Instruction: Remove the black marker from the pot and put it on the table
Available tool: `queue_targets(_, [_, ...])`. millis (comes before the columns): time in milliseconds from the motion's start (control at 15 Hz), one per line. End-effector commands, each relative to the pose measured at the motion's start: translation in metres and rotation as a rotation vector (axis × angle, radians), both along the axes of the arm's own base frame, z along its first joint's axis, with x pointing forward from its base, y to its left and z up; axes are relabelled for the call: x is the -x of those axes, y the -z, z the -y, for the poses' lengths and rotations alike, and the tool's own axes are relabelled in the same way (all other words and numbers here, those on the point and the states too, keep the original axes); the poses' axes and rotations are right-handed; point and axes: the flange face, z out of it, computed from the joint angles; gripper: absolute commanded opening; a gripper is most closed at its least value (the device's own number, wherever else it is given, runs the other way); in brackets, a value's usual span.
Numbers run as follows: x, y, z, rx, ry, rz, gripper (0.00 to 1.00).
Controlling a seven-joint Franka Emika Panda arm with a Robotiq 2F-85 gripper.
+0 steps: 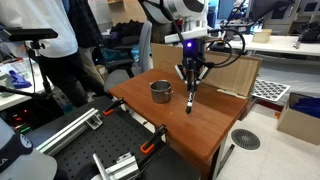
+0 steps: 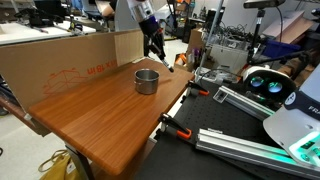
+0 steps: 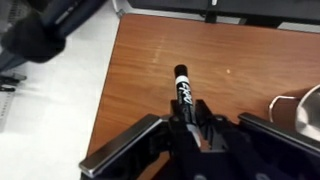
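My gripper (image 1: 190, 88) is shut on the black marker (image 1: 190, 99), which hangs at a slant from the fingers just above the reddish-brown table (image 1: 205, 125). In the wrist view the marker (image 3: 183, 90) sticks out from between the fingers (image 3: 186, 118), white lettering on its barrel, over the wood (image 3: 230, 50). The small grey metal pot (image 1: 161, 91) stands on the table beside the gripper, apart from it. In the other exterior view the pot (image 2: 147, 80) is mid-table and the gripper (image 2: 160, 50) with the marker (image 2: 166, 60) is behind it near the table's (image 2: 110, 115) far edge. The pot's rim (image 3: 305, 108) shows at the wrist view's right edge.
An upright tan cardboard sheet (image 2: 60, 62) stands along one table side; cardboard (image 1: 215, 70) also lies behind the gripper. A person (image 1: 60, 45) stands near a white desk. Metal rails and orange clamps (image 2: 185, 130) lie below the table edge. A white floor (image 3: 60, 90) borders the table.
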Motion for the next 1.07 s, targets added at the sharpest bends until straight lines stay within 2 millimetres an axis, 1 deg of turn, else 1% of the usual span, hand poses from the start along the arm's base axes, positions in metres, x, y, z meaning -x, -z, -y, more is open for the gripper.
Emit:
queue_targets(0, [-0.013, 0.024, 0.003, 0.081, 0.019, -0.083, 0.05])
queue_targets(133, [-0.017, 0.039, 0.004, 0.109, 0.020, -0.103, 0.05])
queue_targets(267, [-0.022, 0.050, 0.004, 0.126, 0.021, -0.113, 0.05])
queue_targets(600, [-0.036, 0.059, 0.005, 0.167, 0.016, -0.115, 0.05])
queue_targets(667, [-0.038, 0.060, 0.005, 0.175, 0.002, -0.120, 0.27])
queue_targets(733, [-0.039, 0.060, 0.004, 0.180, -0.016, -0.133, 0.47])
queue_targets(933, [-0.044, 0.058, 0.004, 0.175, -0.035, -0.151, 0.66])
queue_targets(1000, [-0.045, 0.057, 0.004, 0.176, -0.038, -0.153, 0.75])
